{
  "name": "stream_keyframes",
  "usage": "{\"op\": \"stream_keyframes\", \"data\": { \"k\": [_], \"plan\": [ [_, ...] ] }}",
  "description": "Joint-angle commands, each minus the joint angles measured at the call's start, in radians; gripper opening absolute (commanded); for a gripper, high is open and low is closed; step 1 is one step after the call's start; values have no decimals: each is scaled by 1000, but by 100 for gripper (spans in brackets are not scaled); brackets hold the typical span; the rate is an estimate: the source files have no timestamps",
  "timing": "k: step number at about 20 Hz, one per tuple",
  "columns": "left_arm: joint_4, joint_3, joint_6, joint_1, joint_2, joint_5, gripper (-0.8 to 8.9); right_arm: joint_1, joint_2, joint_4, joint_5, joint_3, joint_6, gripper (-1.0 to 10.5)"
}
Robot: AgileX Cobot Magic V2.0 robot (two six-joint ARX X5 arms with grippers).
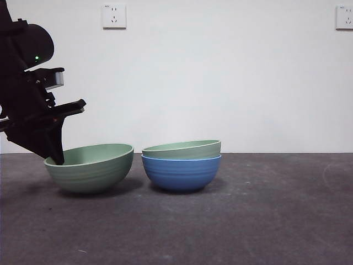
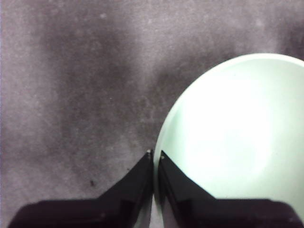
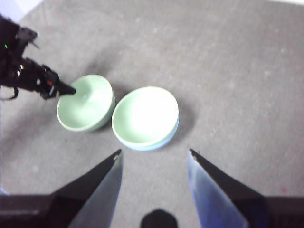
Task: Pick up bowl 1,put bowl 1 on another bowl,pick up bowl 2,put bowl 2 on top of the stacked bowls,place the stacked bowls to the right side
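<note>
— Bowl 2 (image 1: 91,167), pale green, alone on the counter (image 1: 231,226), tipped a little, far rim higher than the rim under the gripper. Sits just beside the blue bowl (image 1: 181,172), with a narrow gap between the two sides.

— And the left gripper (image 1: 55,157)?

— Down at the outer rim of bowl 2, on the side away from the blue bowl. Clenched on that rim in the left wrist view (image 2: 155,154): one jaw outside the wall, one inside, only a thin slit between the tips.

— Bowl 1?

— Bowl 1 (image 1: 182,148) already nested in the blue bowl, pale green rim showing above the blue rim, slightly tilted. Seen from the right wrist view as a bright green inside (image 3: 145,114) with a blue edge (image 3: 168,137) below.

— Right gripper?

— Right gripper (image 3: 154,159) high above the counter, well apart from both bowls, jaws part open and holding nothing.

— Open room?

— Bare dark counter on the side of the blue bowl away from bowl 2, right out to the frame edge. Also bare in front of both bowls. White wall (image 1: 237,77) behind, two sockets (image 1: 113,16) high up.
</note>
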Motion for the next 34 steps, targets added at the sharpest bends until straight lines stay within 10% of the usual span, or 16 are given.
{"op": "stream_keyframes", "data": {
  "k": [1, 12, 34],
  "plan": [
    [7, 0, 0, -2, -19, -3, -8, 0, 1, -17, 1, -6, 5, 226],
    [-156, 237, 0, -135, -138, 0, -8, 0, 1, -42, 0, -6, -5, 226],
    [-181, 485, -6, -312, 285, -26, -4, 0, 1, -70, -1, -6, -5, 226]
  ]
}}
